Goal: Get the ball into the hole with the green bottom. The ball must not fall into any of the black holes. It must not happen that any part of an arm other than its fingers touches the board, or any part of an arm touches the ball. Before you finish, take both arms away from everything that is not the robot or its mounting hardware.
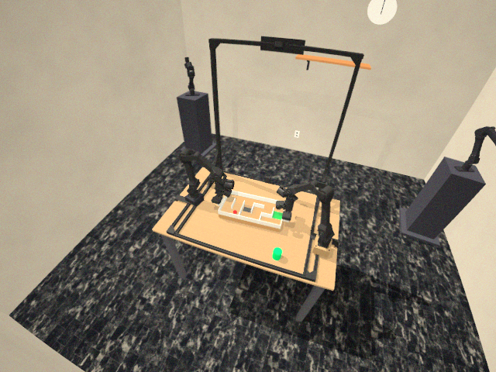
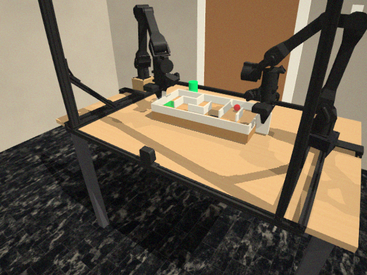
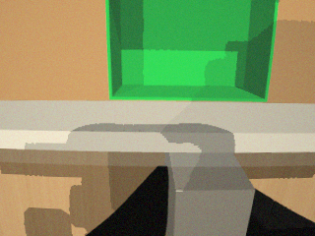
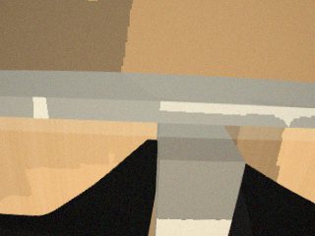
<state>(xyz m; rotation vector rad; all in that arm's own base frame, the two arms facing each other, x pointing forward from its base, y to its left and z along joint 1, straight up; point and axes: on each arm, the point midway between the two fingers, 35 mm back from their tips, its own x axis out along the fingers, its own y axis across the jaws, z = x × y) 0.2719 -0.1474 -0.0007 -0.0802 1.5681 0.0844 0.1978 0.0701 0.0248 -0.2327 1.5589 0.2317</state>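
Left gripper (image 1: pixel 287 216) (image 2: pixel 158 91) (image 3: pixel 209 179) nearly shut, clamped on the white tab (image 2: pixel 163 94) (image 3: pixel 212 211) at the board's green-hole end. Right gripper (image 1: pixel 217 198) (image 2: pixel 262 113) (image 4: pixel 201 152) likewise, pinching the opposite tab (image 2: pixel 263 127) (image 4: pixel 194 187). Red ball (image 1: pixel 235 211) (image 2: pixel 237 107) sits inside the walled board (image 1: pixel 248 218) (image 2: pixel 201 113) (image 3: pixel 30 115) (image 4: pixel 98 84), toward the right gripper's end, well apart from the green hole (image 1: pixel 277 215) (image 2: pixel 169 103) (image 3: pixel 187 69). Green cylinder (image 1: pixel 277 253) (image 2: pixel 193 86) stands upright on the table (image 1: pixel 224 240) (image 2: pixel 207 160) (image 3: pixel 15 197) (image 4: pixel 74 162), apart from the board.

A light wood-grain table (image 1: pixel 224 235) (image 2: pixel 207 153) (image 3: pixel 15 197) (image 4: pixel 49 172) carries a white-walled maze board (image 1: pixel 248 219) (image 2: pixel 201 117) (image 3: pixel 30 115) (image 4: pixel 74 84), an upright green cylinder (image 1: pixel 277 253) (image 2: pixel 193 86) and black frame rails along its edges.
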